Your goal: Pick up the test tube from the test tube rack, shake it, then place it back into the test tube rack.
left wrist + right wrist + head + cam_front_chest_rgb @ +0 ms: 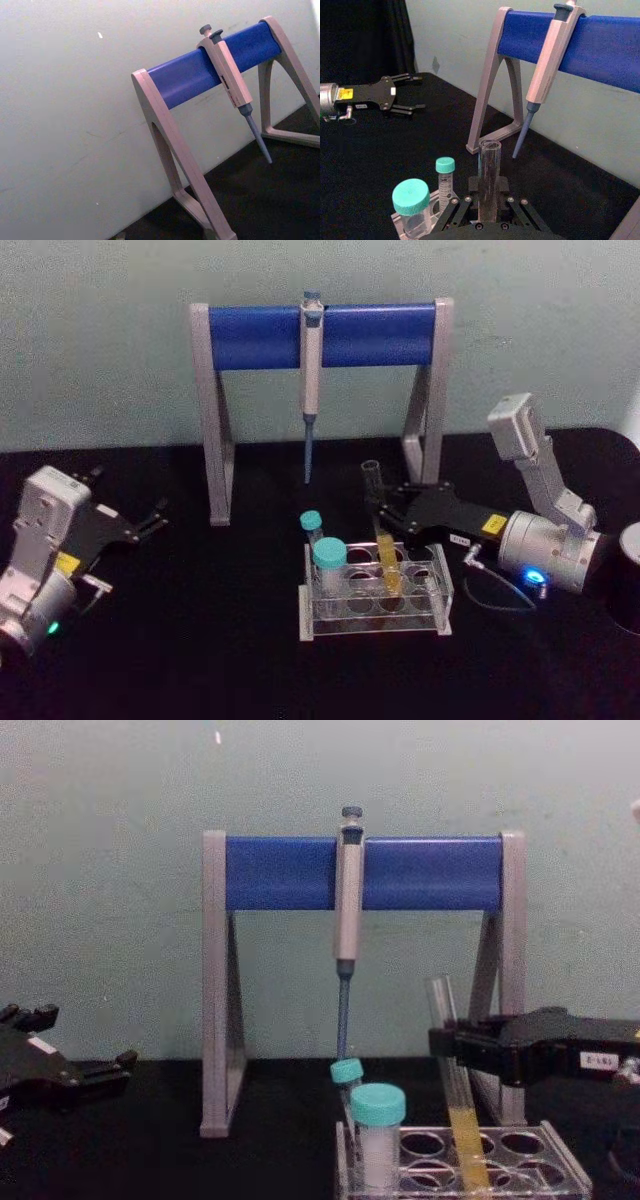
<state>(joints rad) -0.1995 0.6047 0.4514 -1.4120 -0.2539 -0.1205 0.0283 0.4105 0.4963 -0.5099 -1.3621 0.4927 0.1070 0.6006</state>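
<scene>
The test tube (381, 535) is a long clear tube with yellow liquid low down. It leans in the test tube rack (441, 616), a low clear rack near the table's middle, with its open mouth above the rack. My right gripper (384, 507) reaches in from the right and is shut on the tube's upper part. In the right wrist view the test tube (489, 170) rises between the black pads (475, 197). The chest view shows the right gripper (447, 1045) holding the test tube (457, 1105) above the rack (560, 1165). My left gripper (155, 518) rests open at the far left.
A grey-and-blue pipette stand (320, 335) with a hanging pipette (311, 375) stands behind the rack. Two teal-capped tubes (328, 558) occupy the rack's left side. A dark cylinder (630, 575) sits at the right edge. A cable (495, 590) loops beside the right wrist.
</scene>
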